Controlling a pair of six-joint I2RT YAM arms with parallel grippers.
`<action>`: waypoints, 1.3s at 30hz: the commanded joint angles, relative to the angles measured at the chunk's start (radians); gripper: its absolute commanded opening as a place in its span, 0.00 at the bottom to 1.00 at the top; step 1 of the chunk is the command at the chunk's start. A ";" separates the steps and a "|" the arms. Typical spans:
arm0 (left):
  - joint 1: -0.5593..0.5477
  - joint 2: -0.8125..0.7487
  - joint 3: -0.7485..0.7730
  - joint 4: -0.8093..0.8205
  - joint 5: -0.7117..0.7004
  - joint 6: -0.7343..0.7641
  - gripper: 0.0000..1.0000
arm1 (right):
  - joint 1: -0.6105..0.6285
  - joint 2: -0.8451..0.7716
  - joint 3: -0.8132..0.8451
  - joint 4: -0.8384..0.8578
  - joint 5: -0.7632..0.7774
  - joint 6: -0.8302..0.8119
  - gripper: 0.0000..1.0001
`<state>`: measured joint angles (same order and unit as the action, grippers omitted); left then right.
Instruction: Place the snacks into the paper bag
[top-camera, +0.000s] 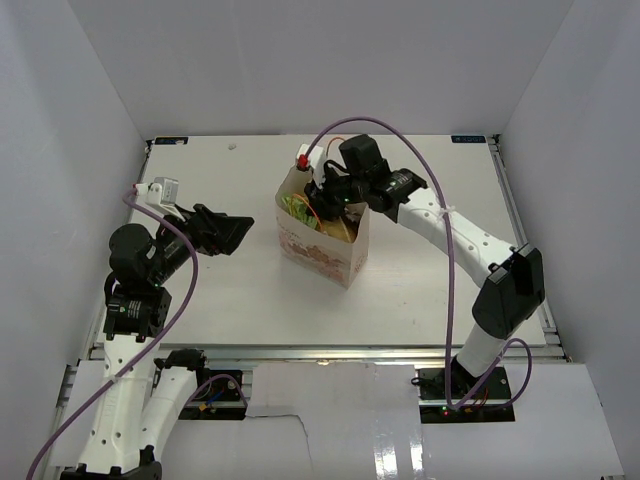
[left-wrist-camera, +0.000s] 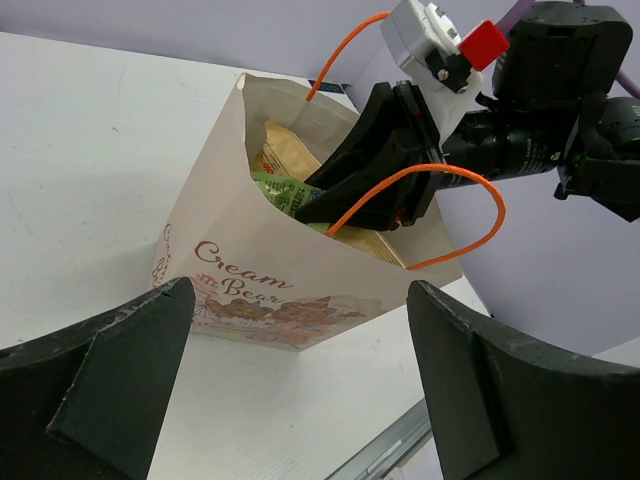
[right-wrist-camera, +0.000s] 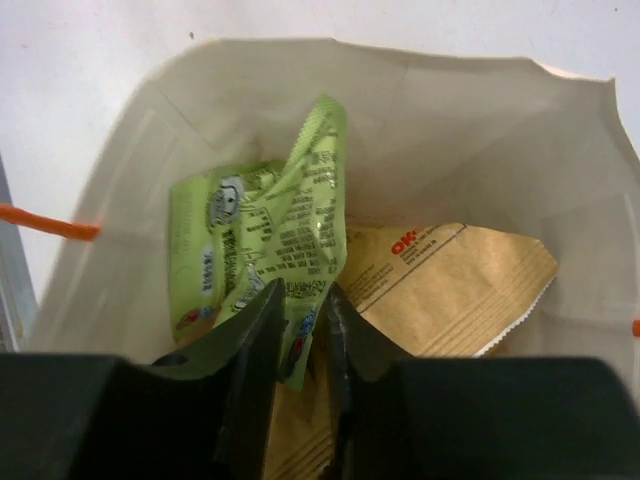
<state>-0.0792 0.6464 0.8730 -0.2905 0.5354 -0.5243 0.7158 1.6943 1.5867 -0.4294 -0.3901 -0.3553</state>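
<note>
Right gripper: fingers closed on the lower edge of the crinkly light green candy packet, frame centre.
Handling: likely light, thin, slippery film, so an edge pinch suits it.
Axis: long side runs up-frame, top leaning right.
Place: inside the beige kraft paper bag, beside the golden-yellow chip bag.
Left gripper: fingers spread, empty, centre-left of the top view, apart from the bag.

Overhead view. My right tool reaches down into the mouth of the upright paper bag, which stands mid-way across the table; a green packet shows inside. My left tool hangs left of the bag, jaws spread, apart from it
</note>
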 joint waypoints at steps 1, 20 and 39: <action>-0.002 -0.005 0.011 0.017 0.012 0.004 0.98 | 0.002 -0.022 0.128 -0.034 -0.047 -0.028 0.36; -0.004 -0.094 0.015 -0.116 -0.146 0.066 0.98 | -0.397 -0.425 -0.032 -0.003 0.240 0.013 0.90; -0.002 -0.096 -0.081 -0.164 -0.209 0.070 0.98 | -0.595 -0.674 -0.544 0.000 0.580 0.182 0.90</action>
<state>-0.0799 0.5648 0.8024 -0.4431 0.3401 -0.4637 0.1246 1.0409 1.0058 -0.4721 0.1844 -0.1909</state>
